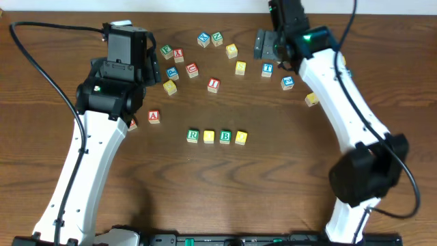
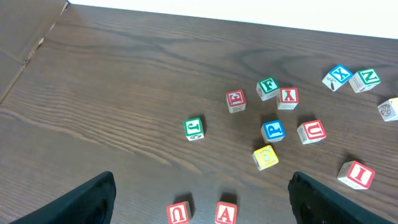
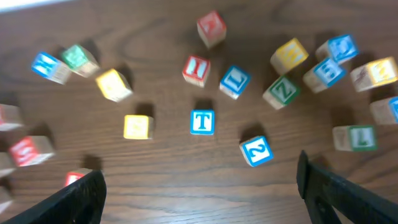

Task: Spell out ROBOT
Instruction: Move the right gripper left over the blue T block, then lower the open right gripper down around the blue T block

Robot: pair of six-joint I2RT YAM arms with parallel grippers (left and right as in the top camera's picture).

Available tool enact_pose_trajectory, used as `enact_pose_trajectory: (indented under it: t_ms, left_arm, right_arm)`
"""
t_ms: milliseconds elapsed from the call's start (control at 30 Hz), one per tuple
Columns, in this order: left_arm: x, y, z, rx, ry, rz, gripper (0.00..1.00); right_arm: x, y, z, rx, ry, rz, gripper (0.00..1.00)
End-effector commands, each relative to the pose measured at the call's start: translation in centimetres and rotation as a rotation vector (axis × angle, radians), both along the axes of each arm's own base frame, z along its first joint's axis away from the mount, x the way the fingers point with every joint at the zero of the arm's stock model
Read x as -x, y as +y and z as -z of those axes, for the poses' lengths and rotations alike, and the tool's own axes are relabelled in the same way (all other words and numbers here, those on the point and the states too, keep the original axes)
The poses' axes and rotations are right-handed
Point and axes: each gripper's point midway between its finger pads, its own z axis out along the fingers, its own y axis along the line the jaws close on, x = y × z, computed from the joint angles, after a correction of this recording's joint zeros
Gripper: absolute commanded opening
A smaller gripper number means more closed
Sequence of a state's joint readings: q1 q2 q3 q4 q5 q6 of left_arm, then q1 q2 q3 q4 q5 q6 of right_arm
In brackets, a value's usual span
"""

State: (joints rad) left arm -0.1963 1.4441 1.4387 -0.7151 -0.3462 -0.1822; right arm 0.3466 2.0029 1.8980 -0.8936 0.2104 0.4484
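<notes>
t cube point(image 3: 202, 122) legible amid blur, red cube point(image 1: 132, 124) half under left arm point(image 1: 102, 140)

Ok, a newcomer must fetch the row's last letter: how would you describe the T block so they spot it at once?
From the row of four blocks in the middle of the table, look toward the far edge beside the right arm. There the T block lies between a yellow block and another blue-marked block; only it shows a blue T.

Overhead looks straight down, wrist views closer, sharing scattered cubes point(image 1: 214, 84)
</notes>
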Motion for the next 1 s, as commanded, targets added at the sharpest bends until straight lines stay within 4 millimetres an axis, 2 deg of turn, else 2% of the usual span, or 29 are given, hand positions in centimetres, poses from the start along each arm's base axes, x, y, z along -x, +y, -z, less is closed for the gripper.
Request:
enact_pose_trajectory:
  t_ms: [0, 167, 600, 767, 967]
  left_arm:
    - [-0.2, 0.4, -0.4, -0.010, -0.006, -0.010, 0.88]
    - [-0.2, 0.4, -0.4, -0.010, -0.006, -0.010, 0.87]
    - [-0.2, 0.4, -0.4, -0.010, -0.006, -0.010, 0.88]
    - [-0.2, 0.4, -0.4, -0.010, -0.006, -0.010, 0.88]
    - [-0.2, 0.4, -0.4, -0.010, -0.006, -0.010, 0.88]
  right_arm:
    - [-0.5, 0.9, 2.7, 0.005, 0.044, 0.017, 0.95]
    - [-0.4, 1.8, 4.7, 0.015, 0.077, -0.001, 0.95]
    - [-1.3, 2.0, 4.4, -0.001, 0.034, 0.038, 0.98]
    - [-1.5, 2.2, 5.1, -0.044, 0.058, 0.020, 0.98]
    - [-1.6, 0.9, 5.7, -0.061, 0.087, 0.040, 0.97]
